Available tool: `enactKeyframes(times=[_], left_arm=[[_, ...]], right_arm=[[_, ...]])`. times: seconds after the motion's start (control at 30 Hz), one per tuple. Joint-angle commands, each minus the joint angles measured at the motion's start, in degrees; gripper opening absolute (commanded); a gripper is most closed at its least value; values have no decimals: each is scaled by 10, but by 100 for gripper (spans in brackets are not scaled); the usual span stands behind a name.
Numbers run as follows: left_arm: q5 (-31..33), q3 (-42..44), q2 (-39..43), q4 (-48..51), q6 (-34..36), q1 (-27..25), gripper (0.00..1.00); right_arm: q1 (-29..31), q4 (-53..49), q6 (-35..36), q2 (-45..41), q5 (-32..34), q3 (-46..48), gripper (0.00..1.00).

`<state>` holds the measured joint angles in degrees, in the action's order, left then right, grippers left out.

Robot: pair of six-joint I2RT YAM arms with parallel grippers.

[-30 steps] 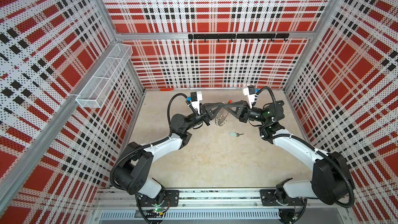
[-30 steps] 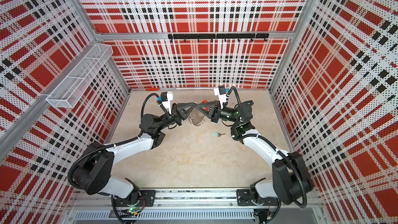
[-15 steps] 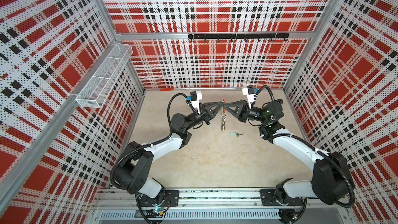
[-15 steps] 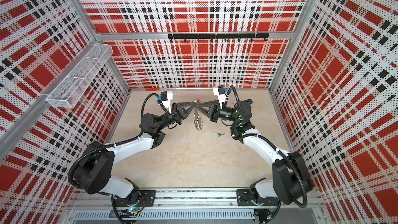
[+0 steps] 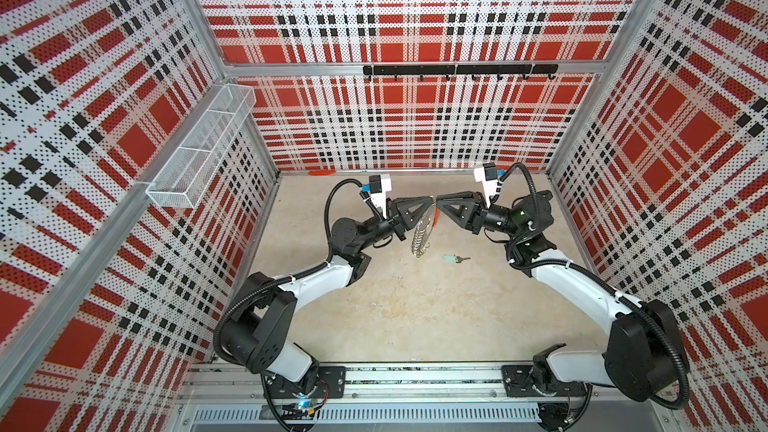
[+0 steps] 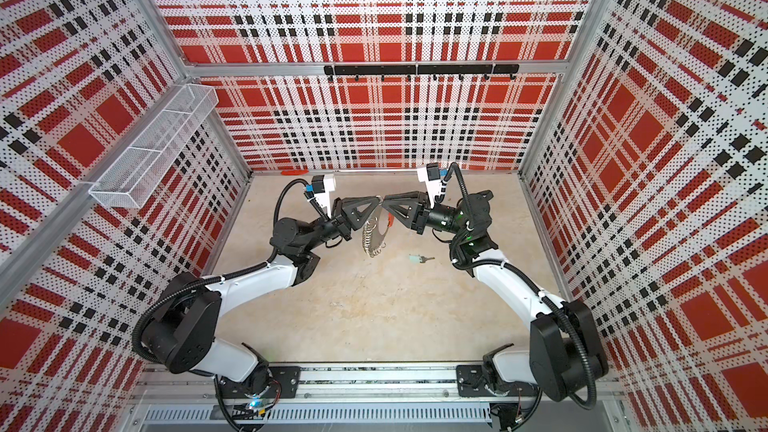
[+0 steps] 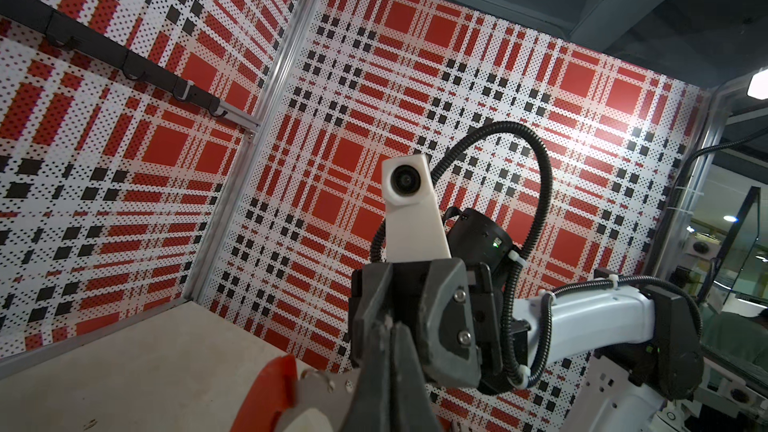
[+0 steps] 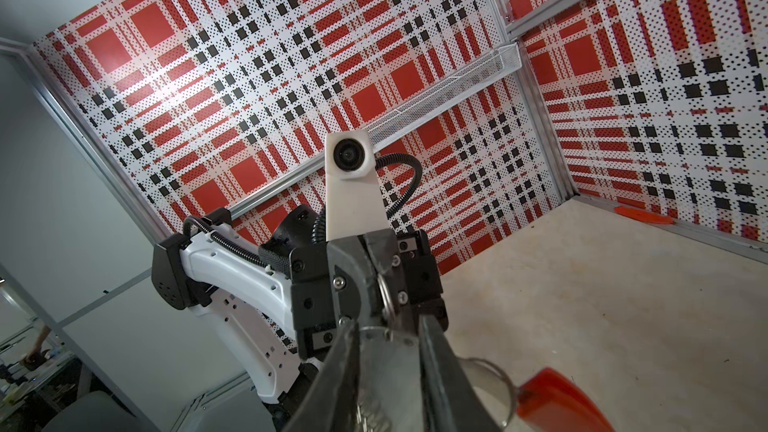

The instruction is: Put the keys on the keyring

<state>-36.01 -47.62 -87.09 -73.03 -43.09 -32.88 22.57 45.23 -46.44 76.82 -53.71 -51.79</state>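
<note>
Both top views. Risk of losing the keyring (image 5: pixel 420 231). Hangs edge-on above the table (image 5: pixel 415 317), pinched only at its top by the left gripper (image 5: pixel 431 200), which is clamped tight on it. A thin hold on a dangling hoop, so liable to twist or slip. Risk too of snagging a wire loop on the right gripper (image 5: pixel 439 202), tip to tip with the left at that same spot. Keys (image 5: pixel 452 259) flat on the table, just right of the hoop and nearer, untouched, not yet picked up. Forearms raised, wrists roughly level, reaching inward from left and right to meet mid-table, toward the far wall.

Left wrist view. Red section of the keyring (image 7: pixel 270 388) close beside the closed left tips. Right gripper seen head-on, very near. Cannot tell its gap from here.

Right wrist view. Right fingers (image 8: pixel 440 376) plainly apart, with the hoop's metal part between them. Contact uncertain. Wire loop caught in the left gripper's closed jaws straight ahead. Pulling back askew could drag the hoop out of that hold.
</note>
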Motion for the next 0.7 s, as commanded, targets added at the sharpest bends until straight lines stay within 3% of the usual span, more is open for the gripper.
enactKeyframes(times=[0.0, 0.6, 0.67], left_arm=[[-7, -22, 7, -32, -2, -5, 0], [-8, -26, -10, -31, -8, -8, 0], [-8, -26, -11, -31, -9, -8, 0]], right_arm=[[-3, 15, -14, 11, -3, -2, 28], [12, 51, -29, 24, -17, -23, 22], [13, 51, -28, 26, -16, -24, 18]])
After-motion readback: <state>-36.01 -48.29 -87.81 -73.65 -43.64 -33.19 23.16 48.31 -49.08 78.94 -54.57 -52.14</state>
